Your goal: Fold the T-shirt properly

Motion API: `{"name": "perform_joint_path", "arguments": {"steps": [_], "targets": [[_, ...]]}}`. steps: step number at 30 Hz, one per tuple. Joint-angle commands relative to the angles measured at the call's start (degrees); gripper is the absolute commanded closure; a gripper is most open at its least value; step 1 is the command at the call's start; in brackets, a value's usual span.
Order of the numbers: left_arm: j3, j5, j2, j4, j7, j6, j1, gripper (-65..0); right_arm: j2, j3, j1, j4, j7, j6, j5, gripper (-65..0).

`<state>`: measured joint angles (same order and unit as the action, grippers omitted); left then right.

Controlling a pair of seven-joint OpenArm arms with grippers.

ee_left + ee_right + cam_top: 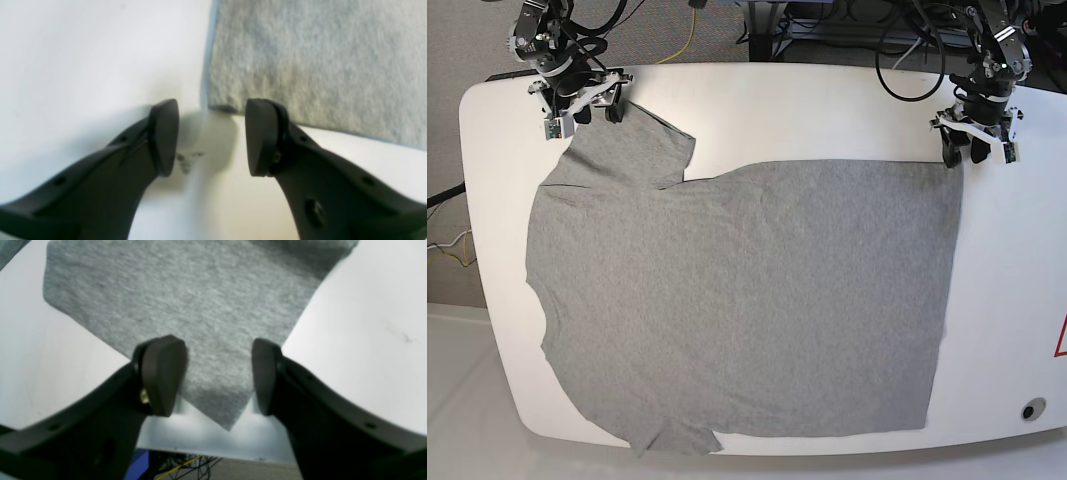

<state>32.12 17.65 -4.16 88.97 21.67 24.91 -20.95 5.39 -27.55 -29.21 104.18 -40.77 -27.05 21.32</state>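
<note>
Across the near and middle of the white counter (487,200), the T-shirt (747,300) lies spread flat and unfolded, evidently laid out so its far edge can be lifted for a first fold. At the far edge, both hands stand open and hold nothing. The right hand (218,376) straddles the far sleeve's corner; the left hand (211,136) sits just beside the far hem corner.
</note>
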Motion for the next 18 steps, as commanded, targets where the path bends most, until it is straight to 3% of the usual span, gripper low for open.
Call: {"name": "perform_joint_path", "arguments": {"steps": [1, 18], "targets": [[0.09, 0.69, -0.62, 0.85, -0.88, 0.17, 0.19, -30.3, 0.36, -0.33, 0.04, 0.68, 0.23, -0.27, 0.86, -34.8], [-1.59, 0.49, -0.78, -4.23, -1.07, 0.50, 1.74, -30.1, 0.40, -0.26, 0.13, 0.62, 0.33, -0.35, 0.76, -35.2]]}}
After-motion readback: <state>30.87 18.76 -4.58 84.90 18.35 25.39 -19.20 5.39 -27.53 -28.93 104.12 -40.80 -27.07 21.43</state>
